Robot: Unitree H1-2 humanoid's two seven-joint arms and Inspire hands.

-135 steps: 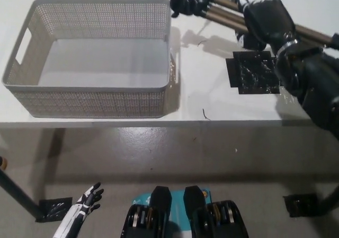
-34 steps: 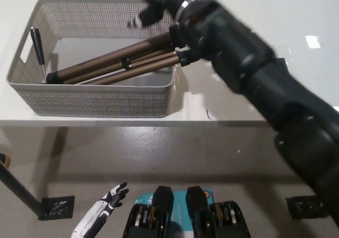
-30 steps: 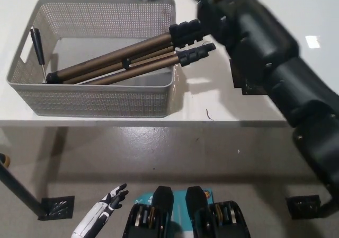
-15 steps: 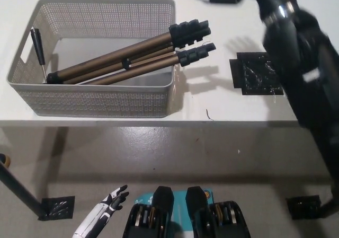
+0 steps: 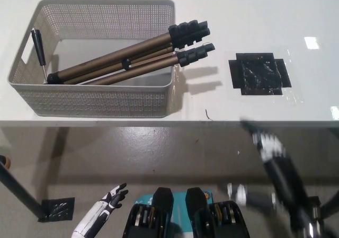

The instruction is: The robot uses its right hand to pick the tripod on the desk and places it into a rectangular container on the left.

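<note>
Now the right hand [image 5: 270, 148] is off the tripod [image 5: 127, 60] and has swung away from the container [image 5: 95, 103], dropping below the front edge of the surface [image 5: 238, 26] at lower right. A moment ago the black arm was still up over the far side of the surface; now it is a motion-blurred streak down low, and whether its fingers are spread or curled cannot be told from the smear. It holds nothing that can be seen.

The tripod lies on its own in the mesh container, slanting from the lower left corner up to the right wall, unchanged over the last second. Its black feet ends poke out over the right rim, so it sits propped on the wall rather than flat on the floor of the container. A slim black handle stands up against the left wall.

That reads as the placing step done: the tripod is in, the hand has let go and is pulling back. The black patch [image 5: 258, 73] on the surface lies bare.

The white left hand [image 5: 106, 206] hangs low at lower left, fingers apart, holding nothing.
</note>
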